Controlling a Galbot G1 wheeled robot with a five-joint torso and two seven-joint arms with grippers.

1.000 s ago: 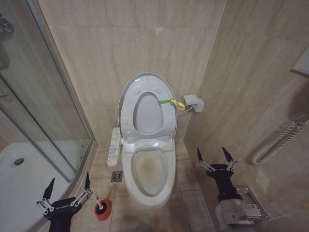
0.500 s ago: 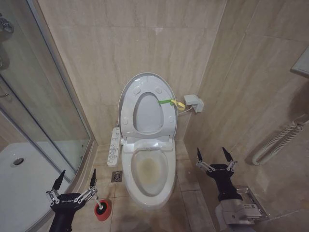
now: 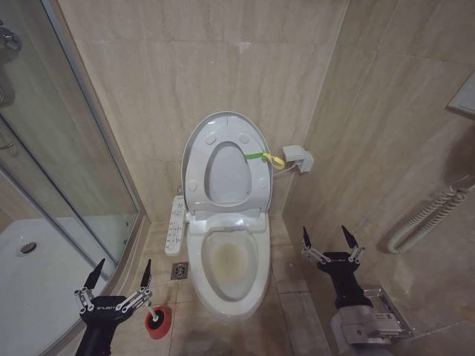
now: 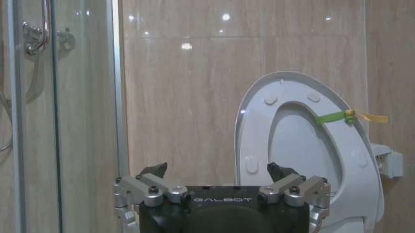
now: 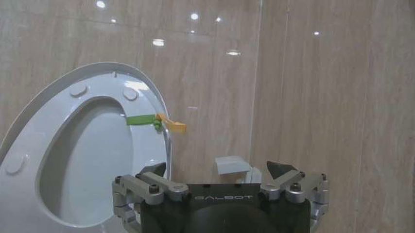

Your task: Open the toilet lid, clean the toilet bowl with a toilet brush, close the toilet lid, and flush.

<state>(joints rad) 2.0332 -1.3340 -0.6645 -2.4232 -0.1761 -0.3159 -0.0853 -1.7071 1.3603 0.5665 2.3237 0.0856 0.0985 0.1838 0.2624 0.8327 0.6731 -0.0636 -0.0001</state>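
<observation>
While the lid (image 3: 223, 159) stands raised, the left gripper (image 3: 120, 275) hovers wide open, seemingly just above the brush (image 3: 154, 319); right gripper (image 3: 327, 239) wide.

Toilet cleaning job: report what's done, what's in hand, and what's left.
Done: the toilet lid stands raised against the wall. In hand: the open left gripper hovers beside the toilet brush in its red holder. Left: scrubbing the stained toilet bowl, closing, flushing. The right gripper waits open.

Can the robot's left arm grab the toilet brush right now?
Probably yes. The left gripper is open and hovers just beside the toilet brush, which stands in its red holder on the floor, with nothing between them.
</observation>
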